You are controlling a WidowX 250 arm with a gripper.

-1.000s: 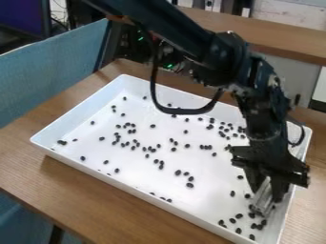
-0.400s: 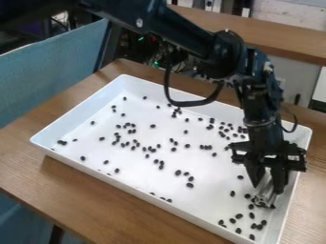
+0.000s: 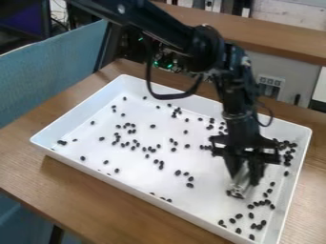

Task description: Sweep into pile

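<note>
Beans [image 3: 189, 185] dot a tray [image 3: 204, 200] on a wooden table [image 3: 83, 195] near blue fabric [image 3: 47, 74].

Wood table [image 3: 70, 190], grain visible. Blue partition [image 3: 47, 71] on the left, dark screen [image 3: 25, 18] behind it, upper left. Green LEDs [image 3: 159, 64] past the table's far corner. Wood shelf [image 3: 280, 39] above grey panel [image 3: 294, 71].

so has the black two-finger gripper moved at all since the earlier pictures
Yes. The black two-finger gripper has shifted toward the picture's left, away from the right-hand wall of the white rectangular tray, which has stayed in place.
</note>
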